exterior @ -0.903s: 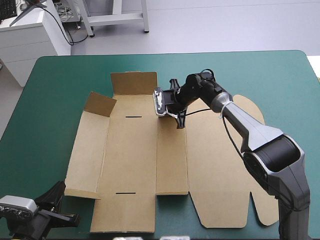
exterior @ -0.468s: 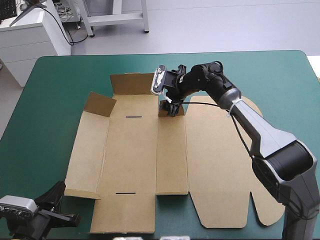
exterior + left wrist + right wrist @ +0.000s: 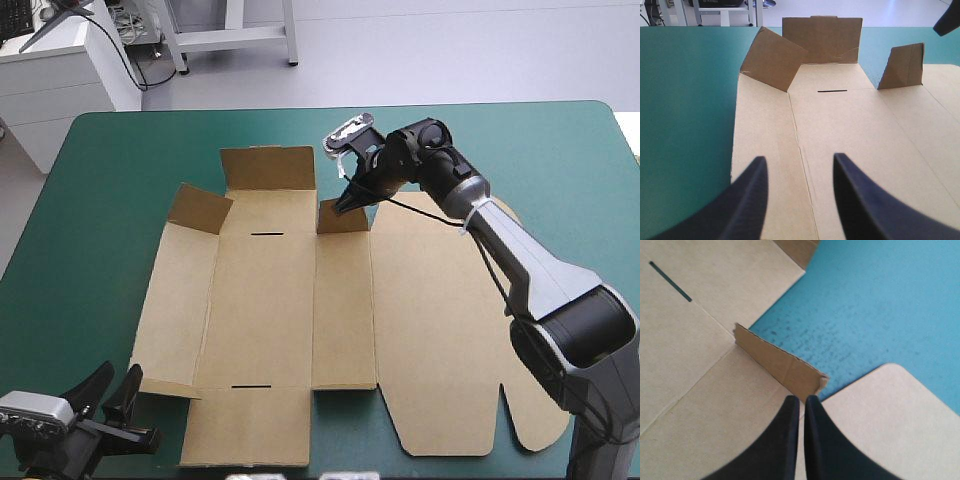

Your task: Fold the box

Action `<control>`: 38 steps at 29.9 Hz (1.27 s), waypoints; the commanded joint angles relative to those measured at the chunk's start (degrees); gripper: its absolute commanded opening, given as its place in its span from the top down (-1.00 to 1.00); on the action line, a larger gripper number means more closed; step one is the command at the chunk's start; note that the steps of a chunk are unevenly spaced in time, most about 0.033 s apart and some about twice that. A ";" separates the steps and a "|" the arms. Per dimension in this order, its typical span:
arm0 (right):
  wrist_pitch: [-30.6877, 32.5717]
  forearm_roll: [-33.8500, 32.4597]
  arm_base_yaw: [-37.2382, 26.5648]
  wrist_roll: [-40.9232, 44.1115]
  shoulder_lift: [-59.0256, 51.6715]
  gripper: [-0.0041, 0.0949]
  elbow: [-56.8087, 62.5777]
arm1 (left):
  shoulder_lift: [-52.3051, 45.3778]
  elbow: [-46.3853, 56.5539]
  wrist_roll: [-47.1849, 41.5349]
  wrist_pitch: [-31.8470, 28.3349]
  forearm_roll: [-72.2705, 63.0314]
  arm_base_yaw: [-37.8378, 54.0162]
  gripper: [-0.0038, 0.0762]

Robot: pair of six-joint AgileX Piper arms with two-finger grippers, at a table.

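Note:
The brown box point(image 3: 260, 320) lies mostly flat on the teal-green table. Three flaps stand up at its far end: a wide one point(image 3: 268, 167), a left one point(image 3: 200, 208) and a small one point(image 3: 341, 216). My right gripper point(image 3: 347, 203) hovers shut just above and behind the small flap point(image 3: 777, 362), with nothing between its fingers point(image 3: 790, 430). My left gripper point(image 3: 113, 392) stands open off the box's near left corner, pointing along the box point(image 3: 850, 130). Its fingers point(image 3: 752, 200) hold nothing.
The box's broad lid panel with rounded tabs point(image 3: 450, 330) lies flat to the right, under my right arm. Two narrow slots point(image 3: 267, 234) mark the middle panel. Bare teal-green cover point(image 3: 110, 170) surrounds the board on all sides.
My right gripper moved from over the far end of the right side panel toward the far edge, the small flap came upright, and its fingers shut. My left gripper's fingers have parted.

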 commanded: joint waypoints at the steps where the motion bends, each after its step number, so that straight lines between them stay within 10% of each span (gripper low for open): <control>1: 0.09 -2.47 -1.71 6.67 -5.05 0.92 -0.91 | 0.01 -1.30 -0.10 -4.29 -0.85 -0.27 -0.25; 13: -17.52 -2.47 -8.19 12.33 -31.34 0.92 40.38 | 14.54 -7.22 -0.34 -7.78 -0.82 -0.27 -0.35; 38: -20.44 -7.37 -10.65 15.65 -99.57 0.92 75.49 | 55.96 -27.68 0.14 6.23 4.25 -0.27 -0.35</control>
